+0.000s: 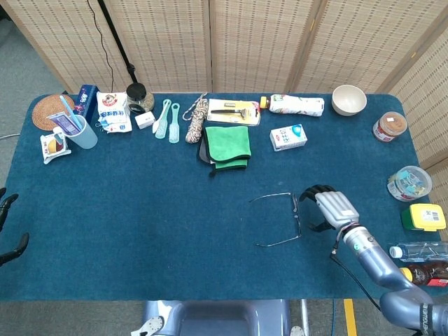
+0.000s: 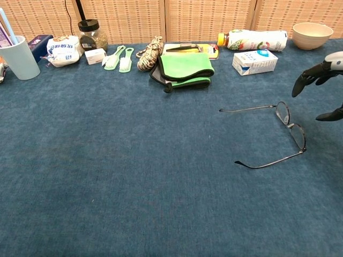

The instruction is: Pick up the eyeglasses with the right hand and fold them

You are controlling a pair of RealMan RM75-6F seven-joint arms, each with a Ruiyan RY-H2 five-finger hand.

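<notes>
On the blue carpeted worktop, backed by woven folding screens, the eyeglasses lie unfolded, temples spread, right of centre. Just beside their lenses hovers the right hand, fingers apart and holding nothing. The left hand shows only dark fingertips at the worktop's left edge; I cannot tell its state.

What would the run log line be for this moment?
phase: reach | right robot hand: open, beside eyeglasses, no contact | eyeglasses: unfolded, flat on table | left robot hand: at table edge, idle
</notes>
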